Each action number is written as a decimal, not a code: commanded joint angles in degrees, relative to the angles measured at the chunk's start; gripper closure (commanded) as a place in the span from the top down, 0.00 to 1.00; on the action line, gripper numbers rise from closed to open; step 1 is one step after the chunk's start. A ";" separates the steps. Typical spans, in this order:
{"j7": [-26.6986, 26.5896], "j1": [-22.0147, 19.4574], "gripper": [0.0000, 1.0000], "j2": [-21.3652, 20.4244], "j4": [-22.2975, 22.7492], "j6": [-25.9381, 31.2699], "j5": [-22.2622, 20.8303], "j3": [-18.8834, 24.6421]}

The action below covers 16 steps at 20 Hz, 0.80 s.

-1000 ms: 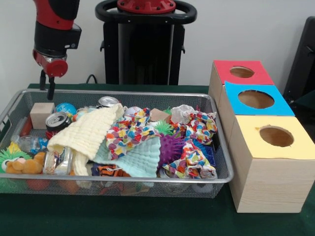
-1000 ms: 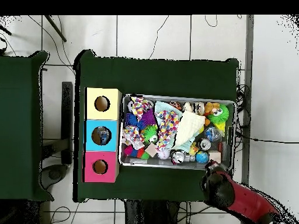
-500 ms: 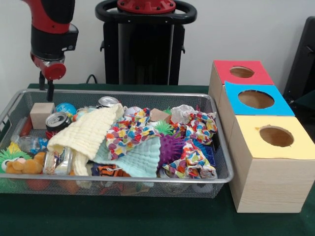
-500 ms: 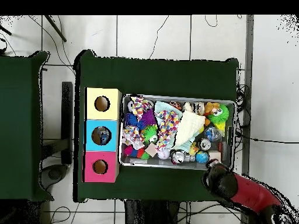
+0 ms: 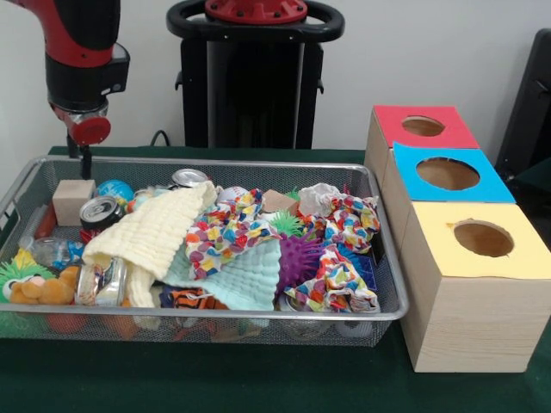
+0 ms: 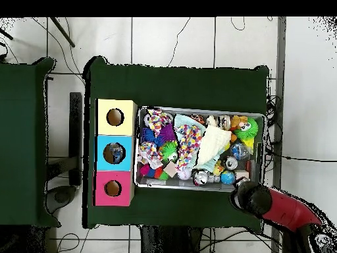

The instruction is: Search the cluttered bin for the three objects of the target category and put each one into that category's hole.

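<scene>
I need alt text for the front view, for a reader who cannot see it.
A wire bin on a green table is full of cloths, cans and toys. The gripper hangs above the bin's far left corner, holding nothing. Three wooden boxes with holes stand to the right: red, blue, yellow.

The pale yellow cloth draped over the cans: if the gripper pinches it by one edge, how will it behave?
The pale yellow cloth lies folded and sagging over the clutter, so it is probably floppy and would hang down. It looks thin and light. It overlaps a can and the mint cloth, so lifting may drag or uncover them.
</scene>
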 commanded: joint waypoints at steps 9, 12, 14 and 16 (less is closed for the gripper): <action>2.11 -6.44 1.00 21.61 -14.96 -27.37 -2.07 18.54; 1.24 -8.08 1.00 22.58 -15.30 -29.90 -4.23 20.54; 1.20 -8.52 1.00 22.92 -15.42 -31.32 -5.15 21.02; 1.17 -8.81 1.00 23.20 -15.56 -32.41 -5.89 21.36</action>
